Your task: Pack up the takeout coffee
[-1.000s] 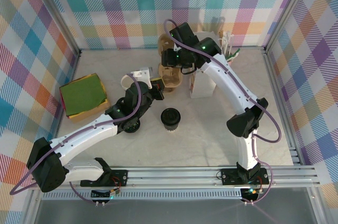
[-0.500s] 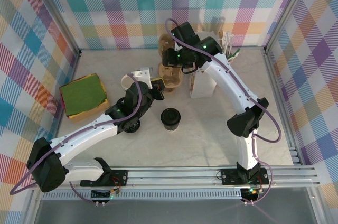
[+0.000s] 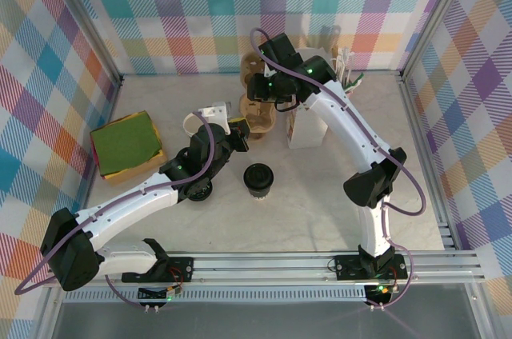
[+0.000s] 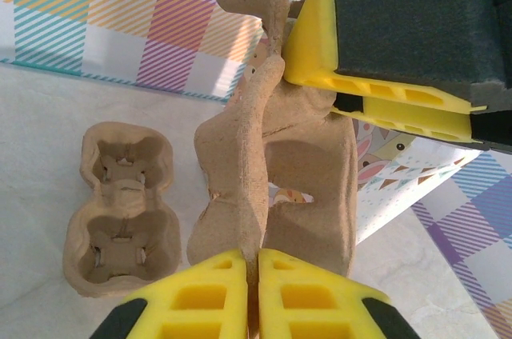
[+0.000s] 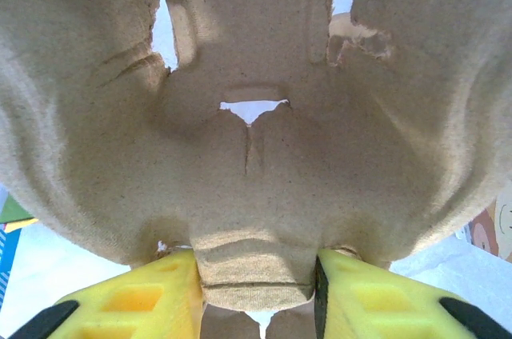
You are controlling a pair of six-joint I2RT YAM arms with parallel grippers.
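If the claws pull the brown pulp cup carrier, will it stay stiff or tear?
Probably light and fairly stiff: the carrier holds its moulded shape though pinched at one thin edge. Its ragged slits suggest hard pulling could tear it.

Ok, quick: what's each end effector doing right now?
Left end effector: closed on the cardboard cup carrier.
Right end effector: closed on the same carrier.

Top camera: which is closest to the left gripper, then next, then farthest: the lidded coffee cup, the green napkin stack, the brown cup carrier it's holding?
1. Brown cup carrier: gripped in the left gripper's jaws.
2. Lidded coffee cup: toward the arm bases, slightly right.
3. Green napkin stack: far left.
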